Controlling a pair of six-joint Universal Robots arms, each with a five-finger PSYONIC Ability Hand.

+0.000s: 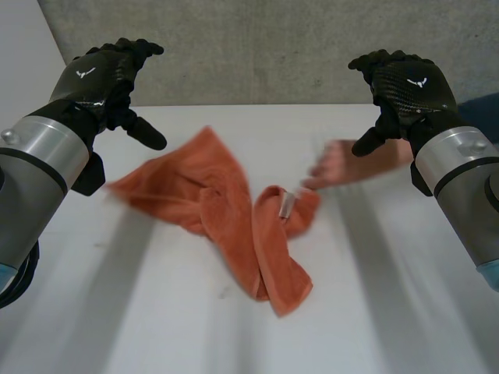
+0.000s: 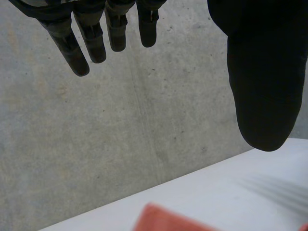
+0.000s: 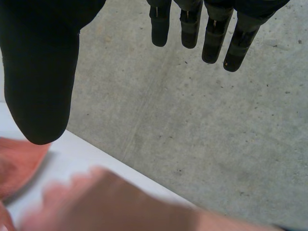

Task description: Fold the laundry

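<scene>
orange cloth (image 1: pixel 226 218): it is laid crumpled in the middle of the white counter (image 1: pixel 156 327). a wide lobe is spread on the robot's left side, and a twisted band is looped toward the near edge and back up on the right side. no fold is made yet. it is judged that the cloth must first be untwisted and spread flat, so that its corners can be found.
left robot hand (image 1: pixel 105 78): it is held raised over the far left part of the counter, apart from the cloth. the fingers are straight, the thumb is set wide, and nothing is held. it is judged best lowered onto the outer corner of the wide lobe, where a single layer can be pinched, not onto the bunched middle.
right robot hand (image 1: pixel 405 86): it is raised likewise, with fingers extended, thumb apart and nothing gripped. its descent is best withheld until the space beneath is free. the band's tagged end should then be taken and drawn outward, so that the twist is pulled out.
person's hand (image 1: pixel 351 164): it is blurred and reached in from the right, under the right robot hand, with its fingertips near the band's end. whether the cloth is touched cannot be told.
tag (image 1: pixel 287 204): a small pale tag is seen at the band's right end. it can be used as a mark for the hem.
</scene>
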